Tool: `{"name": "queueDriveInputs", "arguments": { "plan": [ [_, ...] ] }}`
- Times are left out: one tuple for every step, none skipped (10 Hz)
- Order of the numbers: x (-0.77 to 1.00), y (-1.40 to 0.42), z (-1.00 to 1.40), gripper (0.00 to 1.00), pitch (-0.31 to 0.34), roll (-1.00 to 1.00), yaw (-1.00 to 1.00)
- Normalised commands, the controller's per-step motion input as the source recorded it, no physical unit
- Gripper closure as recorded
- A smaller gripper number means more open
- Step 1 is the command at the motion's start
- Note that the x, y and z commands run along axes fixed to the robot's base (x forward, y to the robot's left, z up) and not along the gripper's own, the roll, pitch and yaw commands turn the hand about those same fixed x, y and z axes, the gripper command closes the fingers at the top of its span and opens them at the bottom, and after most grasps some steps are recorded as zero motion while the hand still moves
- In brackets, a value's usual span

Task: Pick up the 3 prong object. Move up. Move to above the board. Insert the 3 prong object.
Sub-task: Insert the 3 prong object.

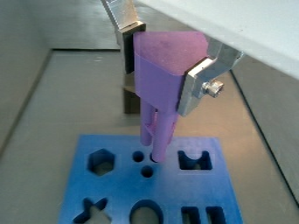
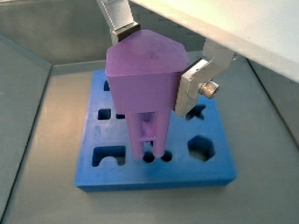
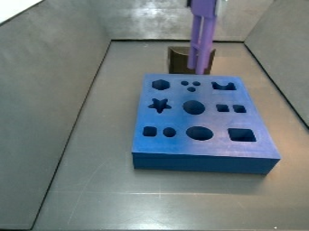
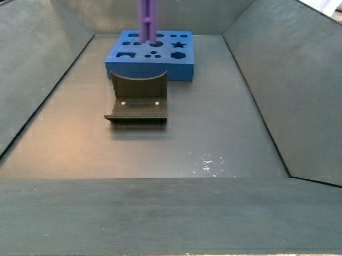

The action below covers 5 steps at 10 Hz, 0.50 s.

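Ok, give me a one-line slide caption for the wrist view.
Gripper holds the 3 prong object upright, prong tips at the three small holes of the board.

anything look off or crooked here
Nothing stands out. The end effector holds the purple pronged piece upright, prongs down at the three small holes of the blue board. The board lies flat and looks undamaged in both side views; the fixture stands beside it.

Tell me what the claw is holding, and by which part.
The claw holds the 3 prong object by its blocky head, fingers on opposite sides, prongs hanging down over the board.
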Motion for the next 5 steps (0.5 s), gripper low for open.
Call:
{"name": "queueDriveInputs", "arguments": {
  "plan": [
    [-0.04,0.0,-0.31,1.0,0.037,0.02,-0.19],
    [-0.17,0.0,-0.25,1.0,0.05,0.04,-0.03],
    [-0.14,0.0,-0.29,1.0,0.027,0.04,0.0],
    [-0.1,0.0,-0.3,1.0,0.019,0.01,0.0],
    [-0.01,0.0,-0.29,1.0,0.0,0.0,0.0]
  ]
}}
